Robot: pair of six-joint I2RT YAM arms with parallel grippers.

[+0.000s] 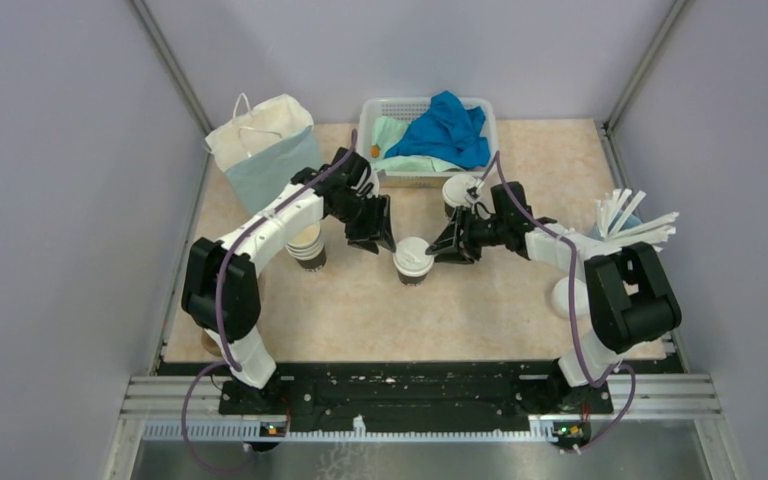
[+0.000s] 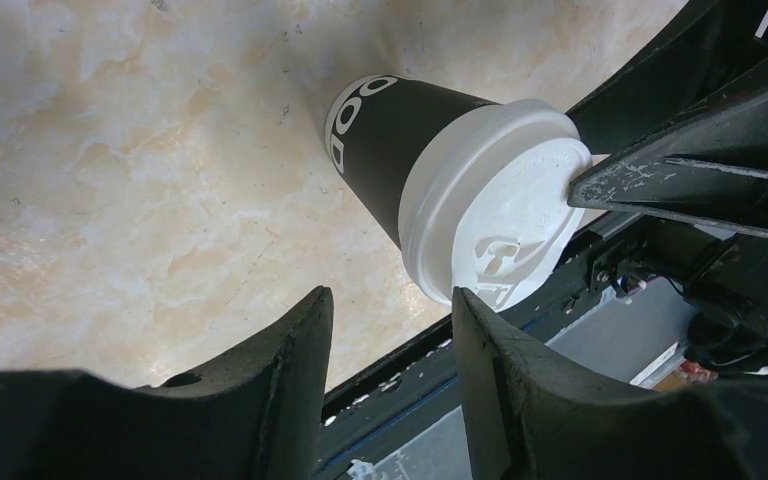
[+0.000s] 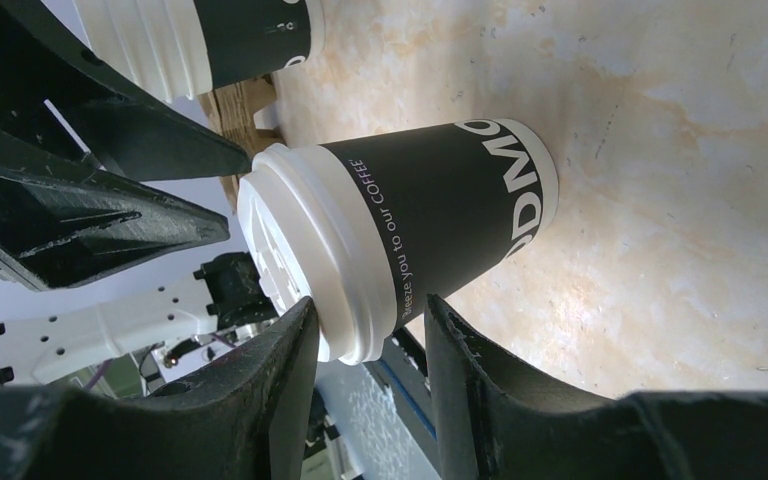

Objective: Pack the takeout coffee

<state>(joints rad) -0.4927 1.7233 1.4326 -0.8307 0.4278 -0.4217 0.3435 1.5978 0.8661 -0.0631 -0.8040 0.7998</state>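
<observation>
Left end effector (image 1: 384,244) released, right end effector (image 1: 441,250) released, flanking lidded cup (image 1: 412,258); basket (image 1: 370,110) holds blue cloth (image 1: 450,130).

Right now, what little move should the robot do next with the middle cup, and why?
Probably ease the right end effector forward around the lidded cup. The cup stands upright with its lid on, and the open fingers sit just at its rim, gripping nothing.
</observation>
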